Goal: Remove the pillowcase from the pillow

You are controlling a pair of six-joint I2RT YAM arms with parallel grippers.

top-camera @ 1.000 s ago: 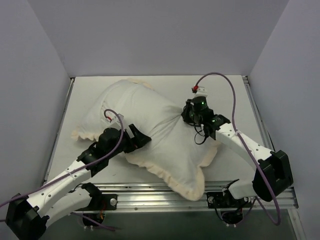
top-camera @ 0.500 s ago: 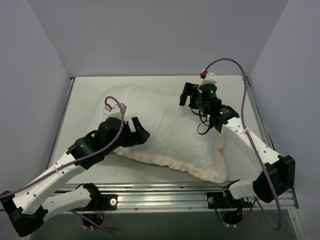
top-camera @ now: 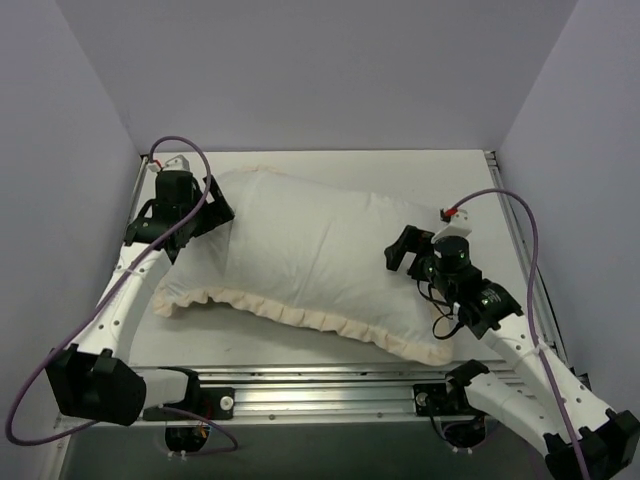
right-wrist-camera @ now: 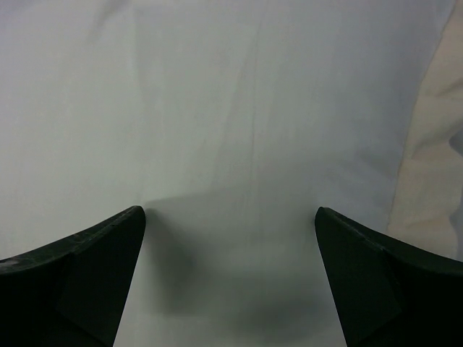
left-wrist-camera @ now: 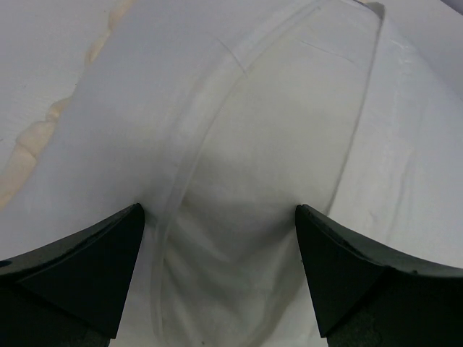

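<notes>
The pillowcase [top-camera: 320, 255] lies across the table with its pale cream-white face up and its cream frill [top-camera: 300, 318] along the near edge. It bulges with the pillow, which is inside and hidden. My left gripper [top-camera: 185, 218] is open at the pillowcase's far left end. In the left wrist view the left gripper [left-wrist-camera: 218, 211] hovers over white fabric crossed by a curved hem [left-wrist-camera: 192, 152]. My right gripper [top-camera: 420, 268] is open above the right end. In the right wrist view the right gripper [right-wrist-camera: 229, 211] holds nothing, with smooth pillowcase [right-wrist-camera: 239, 108] below it.
The table [top-camera: 330, 165] is walled by pale panels on the left, back and right. A metal rail [top-camera: 330, 385] runs along the near edge between the arm bases. Purple cables [top-camera: 500, 200] loop above both wrists.
The right gripper opened, let go of the bunched pillowcase and drew back toward the near right. The left arm swung from the middle front to the far left end. The pillowcase settled flat.
</notes>
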